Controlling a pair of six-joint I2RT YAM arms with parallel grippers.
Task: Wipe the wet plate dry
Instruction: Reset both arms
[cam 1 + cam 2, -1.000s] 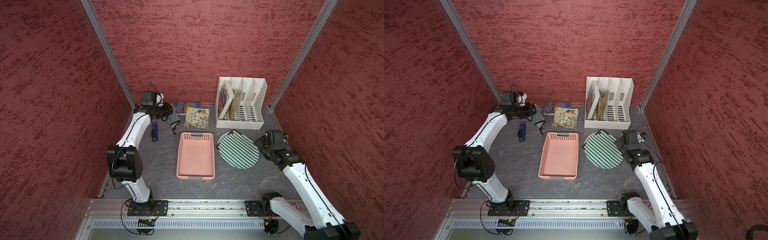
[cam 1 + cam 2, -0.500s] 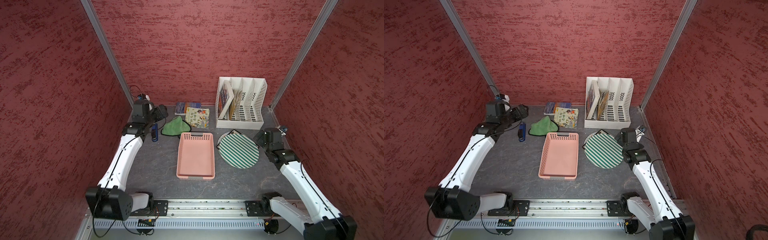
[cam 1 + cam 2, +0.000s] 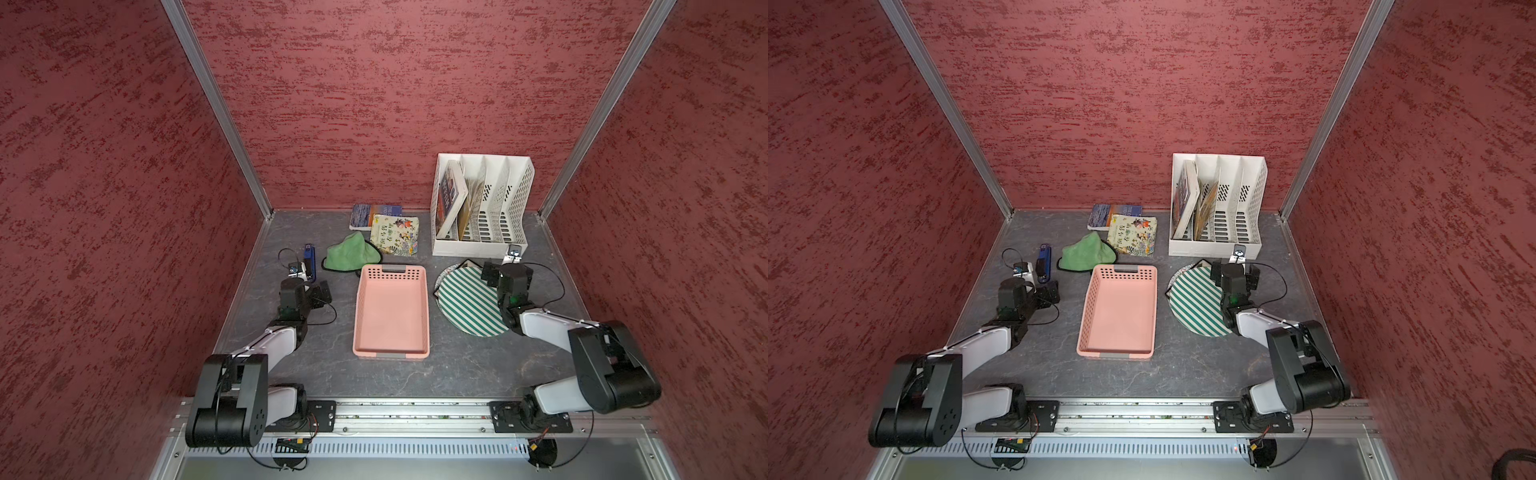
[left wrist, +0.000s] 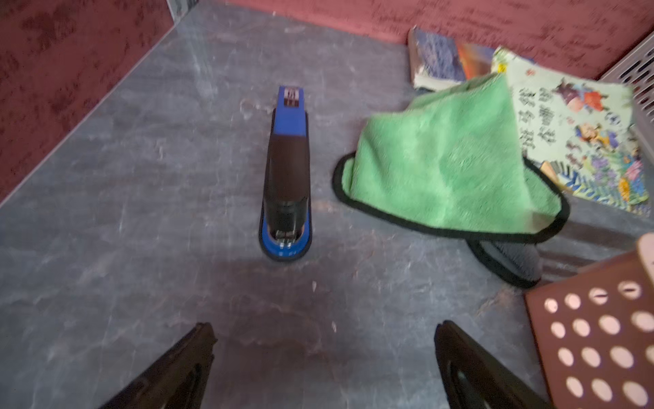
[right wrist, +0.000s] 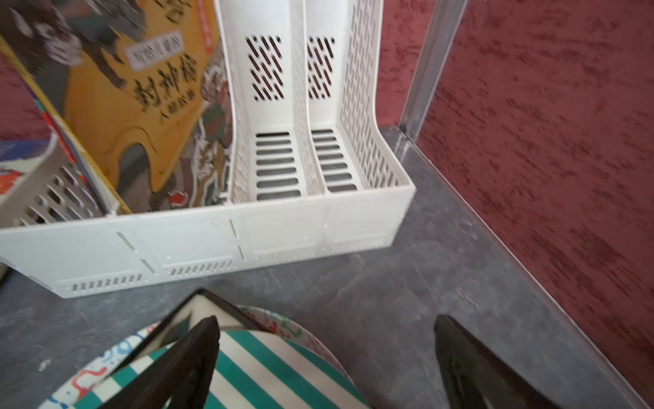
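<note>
The plate [image 3: 465, 307] [image 3: 1196, 307] is round with green and white stripes and lies flat right of the pink basket. It tops a small stack, seen close in the right wrist view [image 5: 269, 371]. My right gripper [image 3: 505, 271] [image 3: 1233, 271] [image 5: 327, 321] hovers open over the plate's far right rim, holding nothing. A green cloth [image 3: 352, 257] [image 3: 1086, 255] [image 4: 446, 166] with black edging lies crumpled at the basket's far left corner. My left gripper [image 3: 321, 293] [image 3: 1051, 293] [image 4: 325, 327] is open and empty, low over bare table, short of the cloth.
A pink basket [image 3: 358, 316] sits mid-table. A blue stapler [image 3: 309, 259] [image 4: 288, 170] lies left of the cloth. Books [image 3: 395, 232] lie at the back, and a white file rack [image 3: 482, 245] [image 5: 247, 230] holds more. A patterned plate [image 5: 283, 320] and a black-edged square piece [image 5: 201, 308] lie under the striped plate.
The left gripper opened and let go of the green cloth, which now lies by the basket, and the arm drew back toward the front. The right gripper also opened and the arm folded back.
</note>
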